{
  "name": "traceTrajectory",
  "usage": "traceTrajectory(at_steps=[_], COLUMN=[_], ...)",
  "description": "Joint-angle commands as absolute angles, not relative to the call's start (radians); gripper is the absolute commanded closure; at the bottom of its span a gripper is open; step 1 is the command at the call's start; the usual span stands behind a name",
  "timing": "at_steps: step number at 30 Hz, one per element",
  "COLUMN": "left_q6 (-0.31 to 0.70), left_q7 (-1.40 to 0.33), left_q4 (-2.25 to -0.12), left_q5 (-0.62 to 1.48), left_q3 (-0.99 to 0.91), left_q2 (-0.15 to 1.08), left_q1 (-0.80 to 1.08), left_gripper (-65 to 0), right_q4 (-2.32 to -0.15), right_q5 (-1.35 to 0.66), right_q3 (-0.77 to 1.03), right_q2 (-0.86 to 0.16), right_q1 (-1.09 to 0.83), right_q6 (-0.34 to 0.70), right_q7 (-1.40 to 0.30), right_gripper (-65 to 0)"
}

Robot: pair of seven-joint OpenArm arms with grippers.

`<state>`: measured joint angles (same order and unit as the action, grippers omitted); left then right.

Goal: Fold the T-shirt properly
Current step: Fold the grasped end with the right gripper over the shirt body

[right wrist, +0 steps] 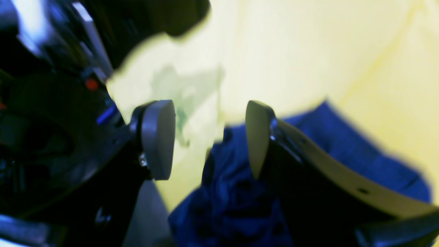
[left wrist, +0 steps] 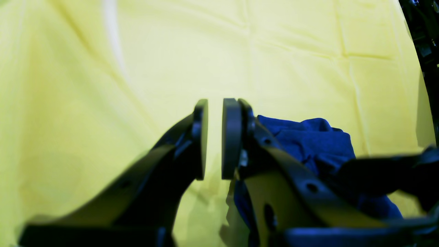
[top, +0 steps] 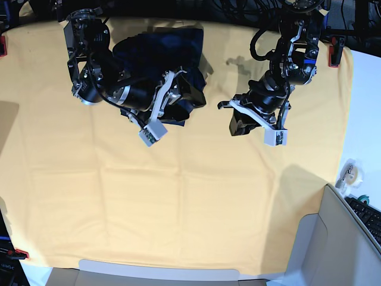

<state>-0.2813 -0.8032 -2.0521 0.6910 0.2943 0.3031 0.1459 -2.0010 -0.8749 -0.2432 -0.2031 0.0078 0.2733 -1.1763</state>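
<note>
The T-shirt [top: 169, 50] is a crumpled dark navy heap at the far middle of the yellow table cloth [top: 178, 202]. My right gripper [top: 186, 95] hovers over the heap's near edge. In the right wrist view this gripper [right wrist: 209, 137] is open, with nothing between its pads [right wrist: 157, 137] and the blurred blue T-shirt [right wrist: 233, 192] just below them. My left gripper [top: 230, 116] hangs over bare cloth to the right of the heap. The left wrist view shows that gripper [left wrist: 214, 137] empty, its pads a narrow gap apart, and the T-shirt [left wrist: 308, 137] to the right behind its finger.
Red clamps [top: 333, 53] hold the table cloth at its far corners. At the right edge lie a roll of tape [top: 351, 173] and a keyboard [top: 369, 214]. A grey bin [top: 321, 250] stands at the near right corner. The other arm [left wrist: 394, 171] crosses the left wrist view's right side.
</note>
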Motion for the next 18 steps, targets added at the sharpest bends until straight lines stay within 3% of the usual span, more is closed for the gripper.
traceTrajectory(at_steps=[1, 4, 8, 9, 18], left_q6=[-0.274, -0.274, -0.274, -0.274, -0.274], left_q7=[-0.779, -0.779, -0.779, -0.779, -0.779], left_q4=[-2.069, -2.069, -2.069, -2.069, -2.069], left_q5=[0.691, 0.691, 0.691, 0.691, 0.691], left_q3=[0.289, 0.289, 0.291, 0.291, 0.289], left_q2=[0.309, 0.309, 0.309, 0.309, 0.309], left_q1=[0.137, 0.139, 0.139, 0.140, 0.151], left_gripper=[-8.1, -8.1, -8.1, -8.1, -8.0], right_q4=[-2.018, -2.018, -2.018, -2.018, -2.018], right_q5=[-0.885, -0.885, -0.885, -0.885, -0.875], right_q3=[-0.196, -0.053, 0.094, 0.116, 0.127], right_q2=[-0.197, -0.174, -0.176, -0.179, -0.275], right_q1=[0.024, 0.015, -0.019, -0.035, -0.162], right_q6=[0.274, 0.274, 0.274, 0.274, 0.274], right_q7=[-1.153, -1.159, -1.159, -1.162, -1.196], right_gripper=[-32.7, -27.9, -2.3, 0.0, 0.0])
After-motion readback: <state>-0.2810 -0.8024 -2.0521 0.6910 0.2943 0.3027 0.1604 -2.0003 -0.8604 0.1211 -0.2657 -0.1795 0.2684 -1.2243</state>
